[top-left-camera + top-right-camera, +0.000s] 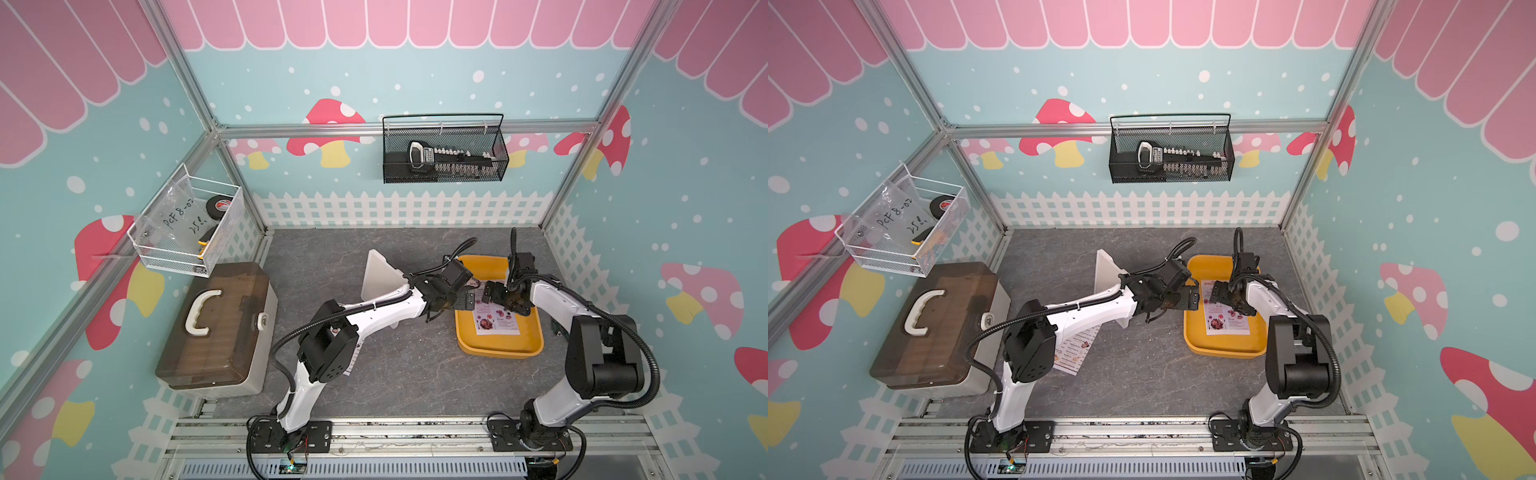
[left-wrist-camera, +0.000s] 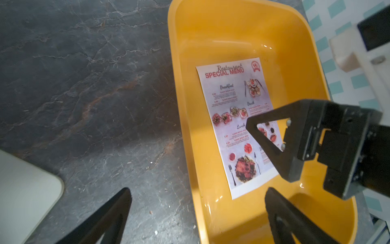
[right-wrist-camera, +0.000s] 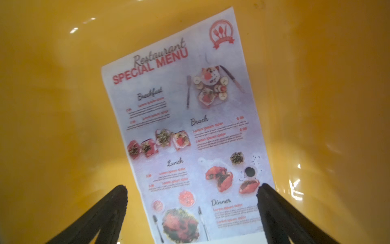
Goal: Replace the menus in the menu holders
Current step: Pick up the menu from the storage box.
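At the left of both top views you see the brown-lidded toolbox [image 1: 216, 328]. Right of it, low of centre, a top view shows you what its twin all but hides: a printed menu [image 1: 1075, 351] lying flat on the grey table [image 1: 395, 374], half under the left arm [image 1: 1092, 309]. Its heading is too small to read.

Just above it, at centre frame, the white menu holder [image 1: 380, 276] stands on the table. I cannot tell whether a sheet sits in it. The left wrist view catches only one rounded corner of it, at lower left.

Right of centre, the left gripper [image 2: 197, 191] hangs over the left rim of the yellow tray [image 2: 232, 31], its fingers spread wide and holding nothing.

Inside the tray the SPECIAL MENU sheet [image 3: 190, 126] lies flat, face up. Only the wrist views let you read its red heading.

The right gripper [image 3: 192, 187] hovers over the sheet's lower half, its fingers also spread wide and gripping nothing. One fingertip [image 3: 262, 188] overlaps the paper's edge in the right wrist view. You cannot tell whether it touches. In the top views the gripper hides the sheet's upper part.
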Robot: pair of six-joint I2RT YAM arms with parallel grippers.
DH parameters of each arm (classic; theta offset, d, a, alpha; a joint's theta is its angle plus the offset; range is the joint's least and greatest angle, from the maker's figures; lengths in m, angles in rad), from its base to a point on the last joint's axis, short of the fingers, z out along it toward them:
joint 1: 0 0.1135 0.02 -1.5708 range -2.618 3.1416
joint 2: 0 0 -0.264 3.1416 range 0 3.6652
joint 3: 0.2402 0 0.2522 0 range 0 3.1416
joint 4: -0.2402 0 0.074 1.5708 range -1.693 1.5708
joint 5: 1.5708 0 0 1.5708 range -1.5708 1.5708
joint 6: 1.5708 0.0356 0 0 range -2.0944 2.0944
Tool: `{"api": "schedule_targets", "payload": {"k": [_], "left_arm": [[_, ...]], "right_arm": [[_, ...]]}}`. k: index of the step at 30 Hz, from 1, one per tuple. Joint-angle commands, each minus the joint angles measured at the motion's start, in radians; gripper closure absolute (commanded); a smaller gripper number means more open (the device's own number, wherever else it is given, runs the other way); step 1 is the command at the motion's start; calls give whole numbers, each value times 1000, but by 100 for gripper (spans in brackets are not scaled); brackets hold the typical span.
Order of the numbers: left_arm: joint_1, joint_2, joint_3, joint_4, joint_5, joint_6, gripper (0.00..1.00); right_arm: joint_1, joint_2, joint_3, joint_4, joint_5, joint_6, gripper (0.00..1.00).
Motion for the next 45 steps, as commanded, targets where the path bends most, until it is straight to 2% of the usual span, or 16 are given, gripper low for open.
{"api": "schedule_targets", "payload": {"k": [1, 12, 19, 25, 27, 34, 45], "left_arm": [[10, 24, 46, -20, 33, 39, 0], [37, 41, 40, 17, 123, 82, 1], [56, 53, 49, 31, 211, 110, 0], [82, 93, 91, 19, 363, 144, 1], [87, 100, 97, 18, 381, 145, 0], [98, 102, 105, 9, 378, 130, 0], [113, 121, 174, -56, 274, 147, 1]], "right_arm": [[-25, 48, 32, 24, 15, -26, 1], [-68, 118, 46, 46, -48, -63, 1], [-81, 151, 18, 70, -208, -110, 1], [-78, 130, -40, 91, -350, -116, 2], [-72, 131, -46, 91, -369, -115, 3], [-4, 137, -57, 83, -393, -96, 3], [31, 169, -40, 124, -411, -66, 3]]}}
